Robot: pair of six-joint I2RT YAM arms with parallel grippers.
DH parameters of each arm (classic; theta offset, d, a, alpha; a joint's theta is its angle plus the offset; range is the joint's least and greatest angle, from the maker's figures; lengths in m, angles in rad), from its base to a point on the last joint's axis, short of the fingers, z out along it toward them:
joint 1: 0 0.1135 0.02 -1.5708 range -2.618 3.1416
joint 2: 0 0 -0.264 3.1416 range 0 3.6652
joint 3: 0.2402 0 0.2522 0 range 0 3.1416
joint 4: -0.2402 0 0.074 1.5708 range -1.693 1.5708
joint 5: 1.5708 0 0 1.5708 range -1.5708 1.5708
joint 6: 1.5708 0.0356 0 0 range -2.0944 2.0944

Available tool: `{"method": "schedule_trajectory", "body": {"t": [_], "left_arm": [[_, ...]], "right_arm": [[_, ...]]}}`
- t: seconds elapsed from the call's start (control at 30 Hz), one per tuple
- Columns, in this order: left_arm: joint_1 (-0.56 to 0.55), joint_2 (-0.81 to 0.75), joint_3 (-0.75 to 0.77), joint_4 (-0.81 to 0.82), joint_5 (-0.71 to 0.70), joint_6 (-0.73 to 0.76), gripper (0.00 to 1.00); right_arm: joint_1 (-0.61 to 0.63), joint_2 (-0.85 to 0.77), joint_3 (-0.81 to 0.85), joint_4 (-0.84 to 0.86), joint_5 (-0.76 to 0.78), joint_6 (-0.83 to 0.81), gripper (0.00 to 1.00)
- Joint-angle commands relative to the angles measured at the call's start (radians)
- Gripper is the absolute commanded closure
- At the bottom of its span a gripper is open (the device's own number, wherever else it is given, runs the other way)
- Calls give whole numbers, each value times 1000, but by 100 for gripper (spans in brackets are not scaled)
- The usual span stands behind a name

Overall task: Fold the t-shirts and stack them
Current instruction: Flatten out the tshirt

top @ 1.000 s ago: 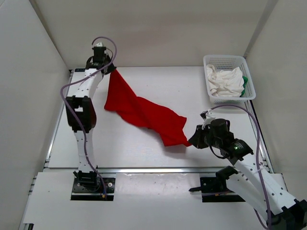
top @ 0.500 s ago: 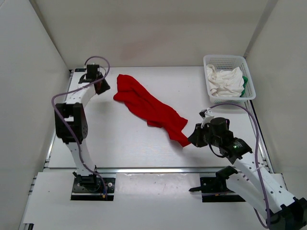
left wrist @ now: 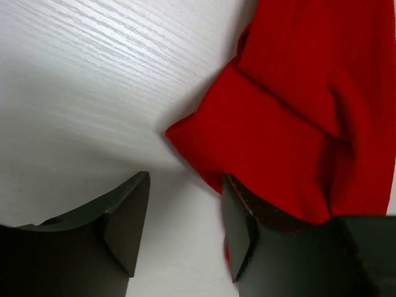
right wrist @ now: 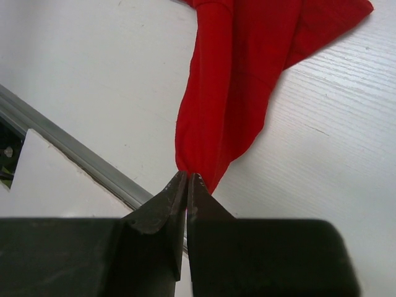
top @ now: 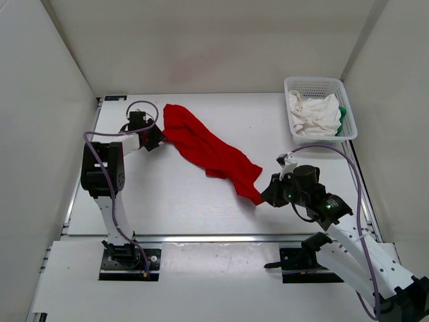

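Note:
The red t-shirt (top: 208,151) lies as a rumpled diagonal strip across the table, from back left to front right. My left gripper (top: 155,137) is low at the shirt's upper left end, open. In the left wrist view my left gripper (left wrist: 184,210) has bare table between its fingers, and the red t-shirt (left wrist: 297,111) lies against the outside of the right finger (left wrist: 238,232). My right gripper (top: 265,196) is shut on the shirt's lower right corner; in the right wrist view my right gripper (right wrist: 186,178) pinches the red t-shirt (right wrist: 241,74) at its tip. A white t-shirt (top: 312,114) and a green t-shirt (top: 342,119) lie in the basket.
The white mesh basket (top: 315,82) stands at the back right corner of the table. A metal rail (right wrist: 74,151) runs along the table's front edge, just beside my right gripper. White walls close in the left, back and right sides.
My left gripper has opened and let go of the red t-shirt, then come down toward the table. The shirt's raised end has dropped and bunched on the table. The right gripper holds still.

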State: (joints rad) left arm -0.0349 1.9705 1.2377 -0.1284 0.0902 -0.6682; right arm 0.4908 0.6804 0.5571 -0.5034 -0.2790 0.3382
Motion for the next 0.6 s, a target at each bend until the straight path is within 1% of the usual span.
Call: {"method": "schedule_trajectory", "body": {"t": [0.0, 0.03, 0.1, 0.13, 0.17, 0.2, 0.23, 0.27, 0.3, 0.33, 0.37, 0.43, 0.47, 0.53, 0.57], "left_arm": [[-3, 10, 17, 102, 72, -71, 40], [0, 20, 20, 102, 72, -82, 42], [-10, 50, 39, 98, 60, -90, 52], [-11, 57, 46, 96, 53, -94, 60], [-5, 60, 46, 108, 48, -103, 64], [-6, 62, 42, 118, 43, -108, 72], [-5, 56, 52, 116, 46, -110, 83], [0, 59, 65, 112, 42, -103, 87], [1, 50, 74, 80, 33, -84, 95], [-11, 27, 78, 47, 7, -68, 100], [-20, 12, 91, 24, -10, -29, 100], [-34, -66, 95, -65, -72, 27, 100], [-33, -115, 94, -89, -79, 56, 100], [-42, -184, 83, -193, -89, 94, 100], [-46, -237, 95, -265, -128, 122, 100]], "right_arm": [[0, 18, 1, 54, -11, 8, 99], [8, 19, 3, 52, -9, 4, 100], [2, 22, 3, 59, -11, 8, 100], [-1, 28, 1, 57, -9, 9, 100], [2, 24, 1, 52, -15, 15, 100], [9, 19, -3, 60, -11, 18, 100], [9, 21, -8, 57, -15, 19, 100], [18, 21, -3, 55, -8, 25, 100], [23, 21, -8, 54, 0, 30, 100], [29, 19, -8, 54, -2, 25, 100], [29, 12, -9, 42, 9, 30, 100], [14, 5, -11, 43, 0, 9, 100], [8, -4, -13, 42, -6, 9, 100], [-23, -8, -13, 39, -32, -10, 100], [-44, -13, -19, 34, -40, -22, 100]]}}
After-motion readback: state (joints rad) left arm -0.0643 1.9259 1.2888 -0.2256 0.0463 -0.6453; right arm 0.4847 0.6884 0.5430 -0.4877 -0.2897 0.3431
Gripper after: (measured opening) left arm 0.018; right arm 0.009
